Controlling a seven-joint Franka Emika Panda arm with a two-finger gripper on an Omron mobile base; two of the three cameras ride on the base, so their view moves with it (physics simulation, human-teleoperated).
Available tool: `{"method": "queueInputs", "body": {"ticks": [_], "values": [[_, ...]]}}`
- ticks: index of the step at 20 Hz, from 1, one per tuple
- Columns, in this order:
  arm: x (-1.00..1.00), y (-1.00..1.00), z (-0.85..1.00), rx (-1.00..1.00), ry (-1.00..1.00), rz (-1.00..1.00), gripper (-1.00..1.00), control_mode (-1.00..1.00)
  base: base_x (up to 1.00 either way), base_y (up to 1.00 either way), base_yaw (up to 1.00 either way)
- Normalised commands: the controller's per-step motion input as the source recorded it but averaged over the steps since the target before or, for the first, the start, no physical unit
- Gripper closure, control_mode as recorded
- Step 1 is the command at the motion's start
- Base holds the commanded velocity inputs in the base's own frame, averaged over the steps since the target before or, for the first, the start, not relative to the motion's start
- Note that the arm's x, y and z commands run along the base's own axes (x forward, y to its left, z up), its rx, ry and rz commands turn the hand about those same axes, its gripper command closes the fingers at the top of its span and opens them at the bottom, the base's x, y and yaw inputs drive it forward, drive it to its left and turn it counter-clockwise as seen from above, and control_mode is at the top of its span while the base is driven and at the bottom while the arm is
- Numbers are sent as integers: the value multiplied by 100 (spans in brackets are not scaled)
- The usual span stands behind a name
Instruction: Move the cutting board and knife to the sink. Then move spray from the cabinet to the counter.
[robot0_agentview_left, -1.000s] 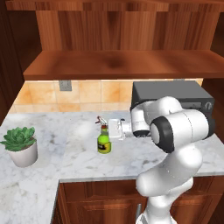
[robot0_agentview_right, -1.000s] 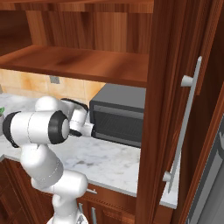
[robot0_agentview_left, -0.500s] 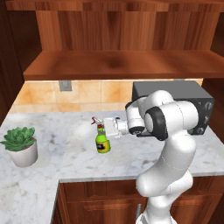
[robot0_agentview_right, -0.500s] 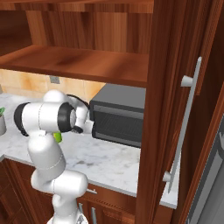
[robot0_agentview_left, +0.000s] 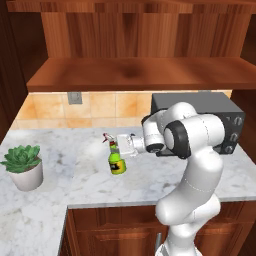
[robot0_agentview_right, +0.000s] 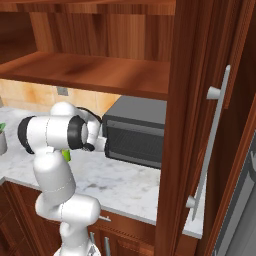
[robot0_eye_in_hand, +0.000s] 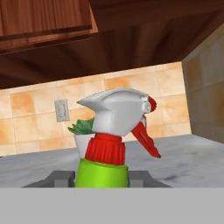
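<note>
The spray (robot0_agentview_left: 117, 162), a green bottle with a white-and-red trigger head, leans to the left on the white marble counter (robot0_agentview_left: 75, 187) in front of the tiled wall. My gripper (robot0_agentview_left: 118, 147) reaches in from the right and is shut on the spray's neck. In the hand view the spray (robot0_eye_in_hand: 113, 127) sits between the two fingertips of the gripper (robot0_eye_in_hand: 101, 178), which press against its green shoulder. A sliver of the spray (robot0_agentview_right: 66, 156) shows behind the arm in the right base view. The cabinet (robot0_agentview_left: 140, 72) shelf hangs above. The cutting board, knife and sink are out of view.
A potted plant (robot0_agentview_left: 23, 167) stands at the counter's left end. A dark microwave (robot0_agentview_left: 225, 112) sits on the counter behind the arm, to the right. A tall wooden door with a bar handle (robot0_agentview_right: 212, 145) rises on the right. A wall outlet (robot0_agentview_left: 75, 97) is on the tiles.
The spray has stayed at about the same spot on the counter. The arm's elbow has swung back and up while the hand remains at the bottle's neck.
</note>
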Motion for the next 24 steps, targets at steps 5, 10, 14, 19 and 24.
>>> {"method": "queueInputs", "body": {"ticks": [5,10,14,19,24], "values": [[-24,-1,-4,0,-7,0,-100,-100,0,0,0],[-45,-15,0,0,-12,0,-100,-100,0,0,0],[-29,-16,0,0,-10,0,-100,-100,0,0,0],[-1,-20,1,0,-6,0,-100,-100,0,0,0],[0,-28,5,0,-2,-1,-100,-100,0,0,0]]}}
